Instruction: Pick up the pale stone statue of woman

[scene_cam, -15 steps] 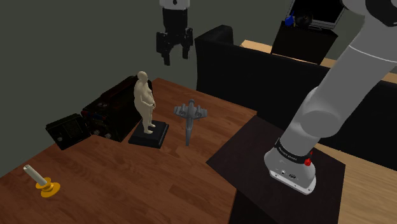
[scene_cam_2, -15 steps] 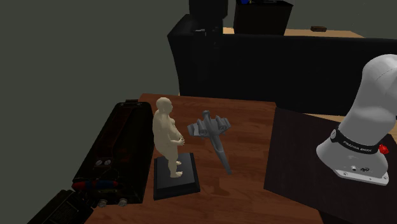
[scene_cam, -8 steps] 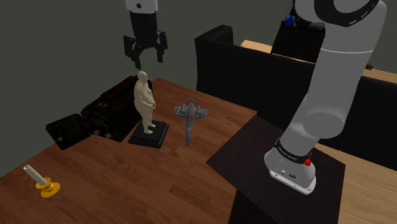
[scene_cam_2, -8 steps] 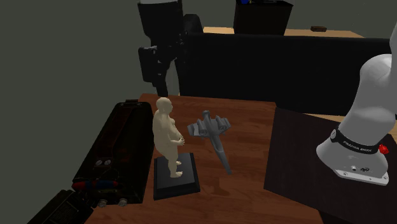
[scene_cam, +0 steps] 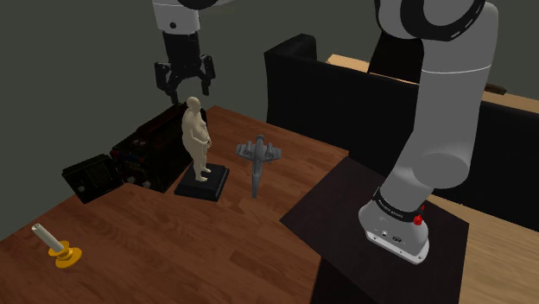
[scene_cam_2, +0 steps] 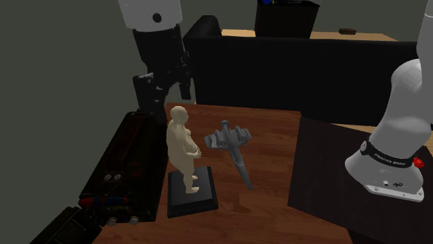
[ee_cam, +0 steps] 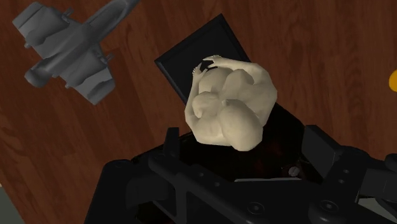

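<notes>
Shoulder view. Approach step, by the look of it, with no grasp yet. All-black two-finger hand (scene_cam: 183,85) hanging just above the head of the pale beige statue of a standing woman (scene_cam: 197,136), fingers spread wide and pinching nothing. Statue upright on a flat black square plinth (scene_cam: 205,184) on the reddish-brown wooden tabletop (scene_cam: 173,246), just beside a stack of black cases (scene_cam: 142,148). Small grey model aircraft near it on the other side.

Second exterior view. Hand (scene_cam_2: 164,89) above the statue (scene_cam_2: 183,147) and slightly toward the cases, apart from the head. Probably called for next: a small sideways correction to centre over the figure, then a straight descent until the fingers flank the torso, then closing. Little room to spare toward the cases.

Wrist view. Statue (ee_cam: 232,105) from the top: smooth matte surface, rounded head, full shoulders and belly, no sharp edges. Black fingertips (ee_cam: 172,141) standing wide on either side, touching nothing. Rounded, bulging form likely to slip in a shallow pinch, so better taken across the body than at the narrow head. Top-heavy look; easily tipped by a glancing finger.
</notes>
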Tool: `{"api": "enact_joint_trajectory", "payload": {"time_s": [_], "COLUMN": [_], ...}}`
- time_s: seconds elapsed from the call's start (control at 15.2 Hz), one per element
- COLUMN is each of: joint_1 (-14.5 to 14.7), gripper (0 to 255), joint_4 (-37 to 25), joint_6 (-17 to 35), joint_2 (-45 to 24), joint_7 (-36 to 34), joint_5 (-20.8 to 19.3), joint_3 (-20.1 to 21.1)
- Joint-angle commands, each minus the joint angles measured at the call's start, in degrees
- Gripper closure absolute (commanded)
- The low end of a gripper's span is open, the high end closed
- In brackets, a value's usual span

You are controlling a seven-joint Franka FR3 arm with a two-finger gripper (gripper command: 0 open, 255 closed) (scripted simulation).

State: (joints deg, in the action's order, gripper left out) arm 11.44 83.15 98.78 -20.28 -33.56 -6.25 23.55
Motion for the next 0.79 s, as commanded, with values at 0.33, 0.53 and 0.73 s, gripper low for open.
{"api": "enact_joint_trajectory", "payload": {"time_s": [0.33,0.53,0.73], "joint_1": [-0.1,-0.1,-0.1], "gripper": [255,255,255], "joint_4": [2.2,2.1,2.2], "joint_6": [2.1,2.1,2.1], "joint_2": [0.1,0.1,0.1], "joint_7": [-0.1,-0.1,-0.1], "joint_5": [0.0,0.0,0.0], "joint_3": [0.0,0.0,0.0]}}
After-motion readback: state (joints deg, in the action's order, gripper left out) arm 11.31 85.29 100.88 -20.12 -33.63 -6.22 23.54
